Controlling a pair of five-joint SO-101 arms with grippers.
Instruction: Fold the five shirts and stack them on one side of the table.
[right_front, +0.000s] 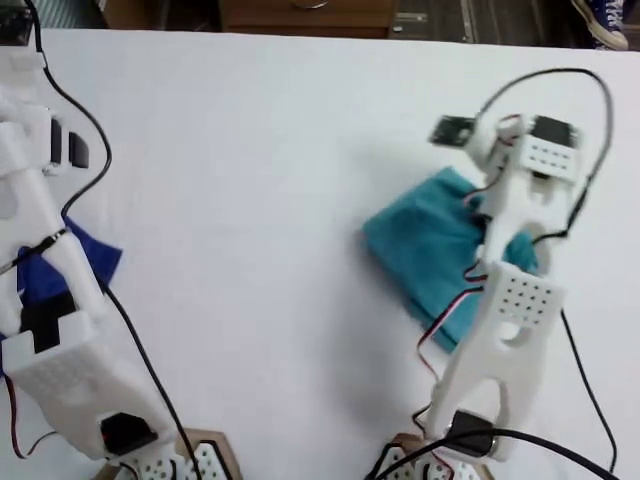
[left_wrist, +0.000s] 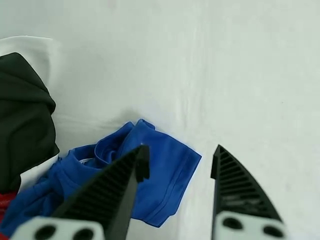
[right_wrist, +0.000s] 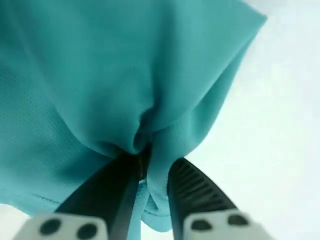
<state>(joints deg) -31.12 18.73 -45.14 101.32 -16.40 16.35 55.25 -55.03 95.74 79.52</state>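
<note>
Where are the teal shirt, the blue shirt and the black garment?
teal shirt (right_front: 420, 250): high view, bare middle of the fabric.
blue shirt (left_wrist: 170, 167): left wrist view, flat part near its hem.
black garment (left_wrist: 25, 115): left wrist view, middle of the heap.

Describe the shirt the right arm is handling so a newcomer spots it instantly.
On the white table, look beneath the right arm. A teal shirt lies there, a fold pinched in the right gripper. It is the lone teal one; the blue shirt lies by the left arm.
</note>
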